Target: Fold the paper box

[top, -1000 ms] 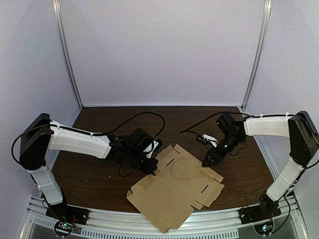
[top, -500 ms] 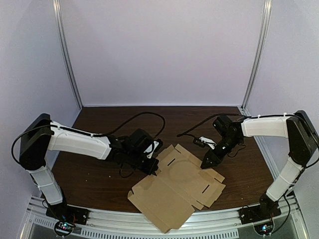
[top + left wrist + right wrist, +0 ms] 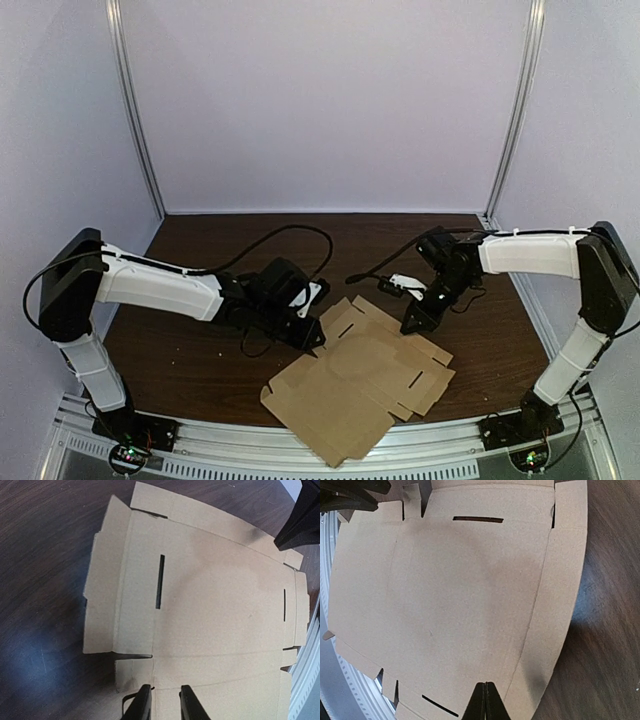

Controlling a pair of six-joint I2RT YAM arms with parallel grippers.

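Lying flat and unfolded, the cardboard box blank (image 3: 360,385) sits at the table's (image 3: 190,365) near edge, its front corner overhanging the metal rail (image 3: 200,435). The left gripper (image 3: 312,345) is at the blank's left edge with its 2 fingers slightly apart. The right gripper (image 3: 410,325) points down at the far-right edge, its 2 fingers pressed together.

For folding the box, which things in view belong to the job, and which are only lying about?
Belong to the job: box, lying flat and unfolded; left gripper, slightly open; right gripper, shut.

Only lying about: black cables, running along the arms.
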